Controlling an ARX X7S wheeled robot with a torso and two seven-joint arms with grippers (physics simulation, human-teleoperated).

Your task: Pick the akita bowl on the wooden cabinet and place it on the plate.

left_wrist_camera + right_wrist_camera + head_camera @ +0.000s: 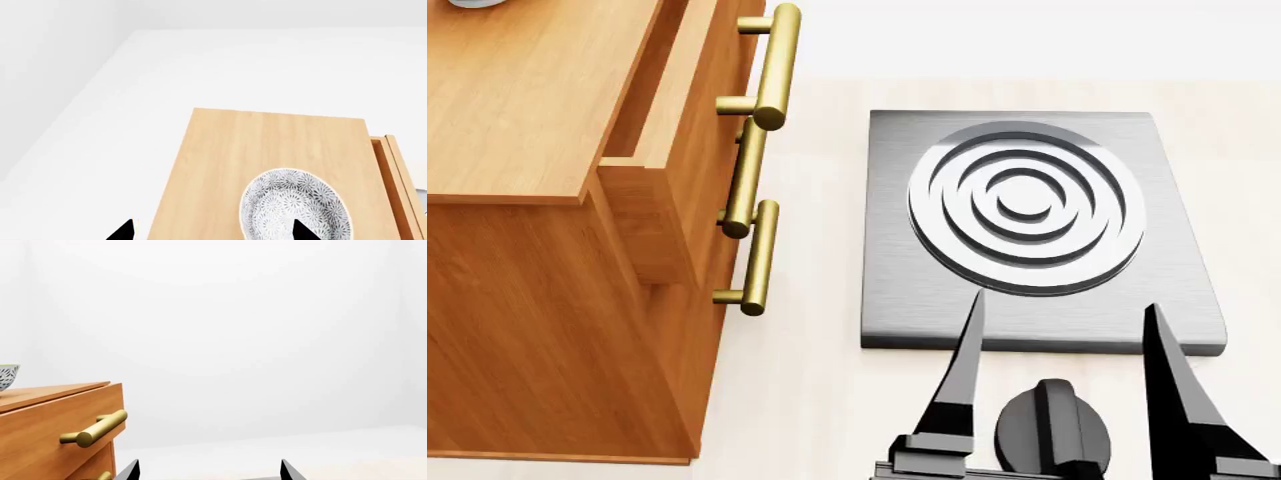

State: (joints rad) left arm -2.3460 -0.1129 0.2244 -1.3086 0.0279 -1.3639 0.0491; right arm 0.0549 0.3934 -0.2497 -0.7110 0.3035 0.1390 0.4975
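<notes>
Saw most of the akita bowl [295, 206] only from the left wrist, on the wooden cabinet [267, 150] top, under the left gripper [213, 231]; 1 of 2 spread fingertips [303, 231] overlapped its rim. Caught only slivers of bowl at frame edges in the other views. Showed stove [1034, 230] and knob [1052, 428] from the head alone, beyond the right gripper [1065, 345], wide apart, holding nothing. Found no plate anywhere.

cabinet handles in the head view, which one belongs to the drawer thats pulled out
The top brass handle. Its drawer juts out past the wooden cabinet front, gap showing behind it; the two lower handles sit further back on shut fronts.
</notes>
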